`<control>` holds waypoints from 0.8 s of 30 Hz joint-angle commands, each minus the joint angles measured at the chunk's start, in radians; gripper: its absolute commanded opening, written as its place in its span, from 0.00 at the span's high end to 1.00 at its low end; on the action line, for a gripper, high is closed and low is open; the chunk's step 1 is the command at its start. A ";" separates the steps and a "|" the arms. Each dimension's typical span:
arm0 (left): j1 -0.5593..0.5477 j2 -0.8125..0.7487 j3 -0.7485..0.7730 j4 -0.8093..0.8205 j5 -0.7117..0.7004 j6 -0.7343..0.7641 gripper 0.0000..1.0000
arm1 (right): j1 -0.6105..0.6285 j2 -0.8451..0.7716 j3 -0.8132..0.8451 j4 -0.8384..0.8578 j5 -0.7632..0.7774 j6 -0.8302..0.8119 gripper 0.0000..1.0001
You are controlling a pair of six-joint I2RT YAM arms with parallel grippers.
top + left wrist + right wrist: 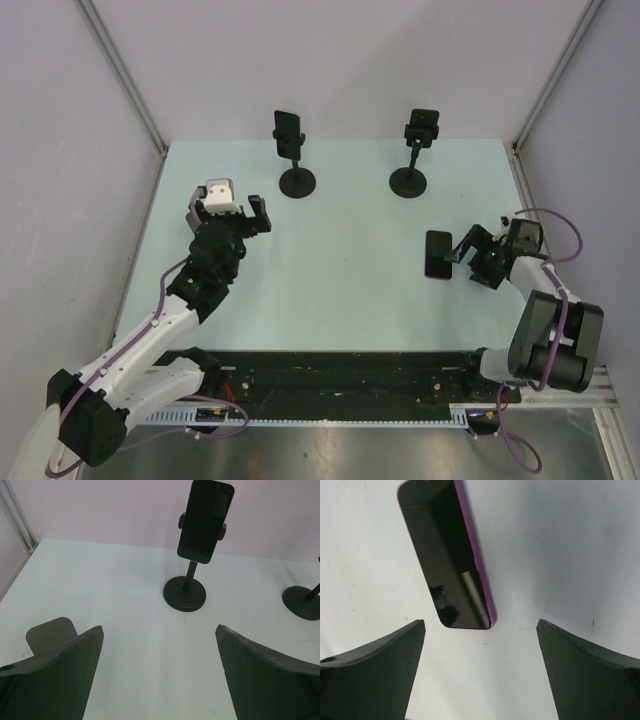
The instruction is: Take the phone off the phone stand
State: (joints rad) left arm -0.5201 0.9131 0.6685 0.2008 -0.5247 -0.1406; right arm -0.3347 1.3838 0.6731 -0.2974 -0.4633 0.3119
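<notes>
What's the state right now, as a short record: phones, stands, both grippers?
loose phone: flat on the table, just ahead of the right gripper, untouched
right gripper: open, low over the table, holding nothing
right stand: upright at the back, its holder looks empty
left stand: upright at the back, clamp gripping a phone
clamped phone: upright in the left stand
left gripper: open, empty, facing the left stand, well short of it
</notes>
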 commanded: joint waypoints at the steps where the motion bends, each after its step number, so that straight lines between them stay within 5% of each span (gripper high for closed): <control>1: 0.000 -0.037 -0.010 0.043 -0.018 -0.005 0.00 | 0.153 -0.123 0.069 -0.057 0.342 0.001 0.00; 15: -0.012 -0.069 -0.032 0.040 -0.032 -0.013 0.00 | 0.558 0.184 0.328 -0.186 0.787 -0.111 0.00; 24: -0.014 -0.086 -0.038 0.034 -0.043 -0.016 0.00 | 0.666 0.372 0.399 -0.285 0.951 -0.099 0.00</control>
State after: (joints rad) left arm -0.5282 0.8478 0.6346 0.2031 -0.5472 -0.1440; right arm 0.3187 1.7115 1.0321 -0.5102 0.3672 0.2127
